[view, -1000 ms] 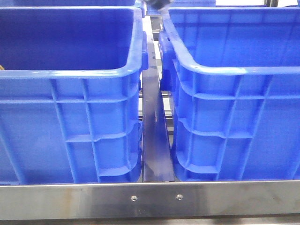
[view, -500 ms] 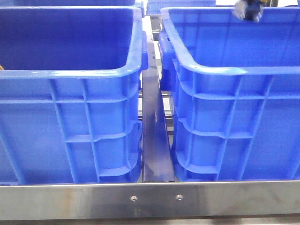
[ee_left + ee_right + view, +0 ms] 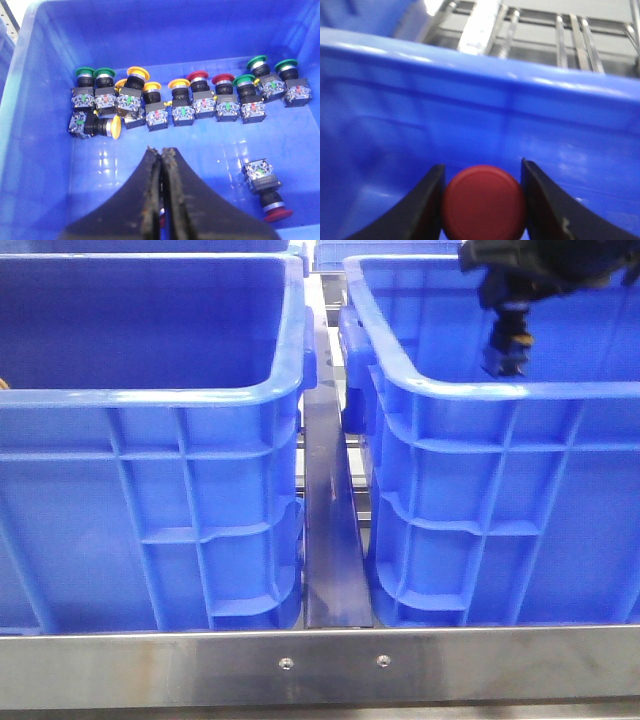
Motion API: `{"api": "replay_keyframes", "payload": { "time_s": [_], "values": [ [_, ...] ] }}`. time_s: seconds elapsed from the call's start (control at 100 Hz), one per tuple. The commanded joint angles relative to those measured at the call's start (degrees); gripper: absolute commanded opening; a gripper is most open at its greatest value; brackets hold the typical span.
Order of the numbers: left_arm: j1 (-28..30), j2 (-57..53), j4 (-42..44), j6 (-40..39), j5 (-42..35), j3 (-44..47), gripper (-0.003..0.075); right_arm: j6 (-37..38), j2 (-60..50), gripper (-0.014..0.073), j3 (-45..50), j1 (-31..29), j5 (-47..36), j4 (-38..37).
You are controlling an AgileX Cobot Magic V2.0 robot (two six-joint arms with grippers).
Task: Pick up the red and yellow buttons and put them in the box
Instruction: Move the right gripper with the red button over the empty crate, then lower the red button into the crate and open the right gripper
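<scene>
Two big deep blue ribbed plastic crates sit side by side in the front view, the left crate and the right crate, with a dark blue strip running between them and a brushed steel rail across the front.

The right gripper hangs inside the right crate near its front wall, fingers pointing down. The right wrist view shows it clamped on a dark red domed push-button, the cap wedged between the two black fingers with blue crate wall behind it. So one red button is in the gripper, inside the right crate, not set down.

The left gripper has its two black fingers pressed together with nothing between them, hovering over the floor of a blue bin full of push-buttons. Count in there: five green-capped buttons, five yellow-capped buttons and at least three red-capped buttons, thirteen or more total. Eleven of them stand cap-up in a rough row along the far wall, bases touching or nearly so. One yellow one lies on its side just in front of the row. One red one lies tipped over by itself, well apart from the row, near the bin's corner.
</scene>
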Motion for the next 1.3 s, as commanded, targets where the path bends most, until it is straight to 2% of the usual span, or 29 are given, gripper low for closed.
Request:
{"api": "replay_keyframes", "payload": {
  "time_s": [0.0, 0.19, 0.59, 1.29],
  "values": [
    [0.17, -0.04, 1.29, -0.69, -4.13, -1.61, -0.0019, -0.59, -1.03, 0.0213, -2.19, -2.2, 1.92, -0.93],
    [0.17, -0.04, 1.29, -0.69, -4.22, -1.61, -0.0019, -0.59, 1.53, 0.0213, -2.31, -5.86, 8.79, 0.31],
    [0.17, -0.04, 1.29, -0.69, -4.5, -1.61, -0.0019, -1.25, 6.72, 0.0213, -6.14, -6.45, 10.56, 0.31],
    [0.17, -0.04, 1.29, -0.69, -4.5, -1.61, -0.0019, -1.46, 9.78, 0.022, -5.06, -6.45, 10.33, 0.86]
  ]
}}
